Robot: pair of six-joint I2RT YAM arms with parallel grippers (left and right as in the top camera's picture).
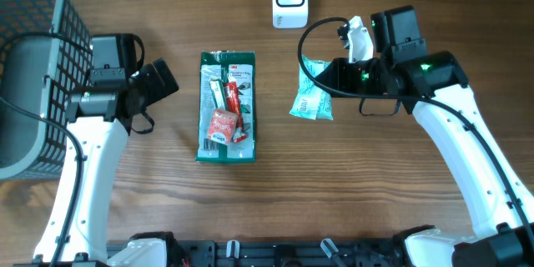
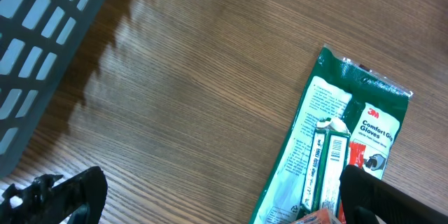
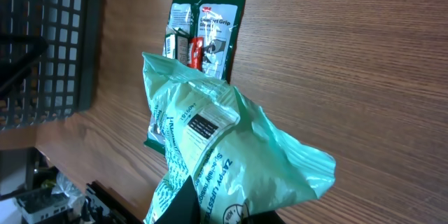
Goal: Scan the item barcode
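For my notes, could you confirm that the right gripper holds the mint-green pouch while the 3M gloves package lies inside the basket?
Not quite. The 3M gloves package lies flat on the table, outside the basket, as the overhead view shows. The right gripper does hold the mint-green pouch.

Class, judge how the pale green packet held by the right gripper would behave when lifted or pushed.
The packet is probably floppy: its film creases and crumples beyond the right gripper. It looks light, held by one pinched edge. Its glossy film may slip.
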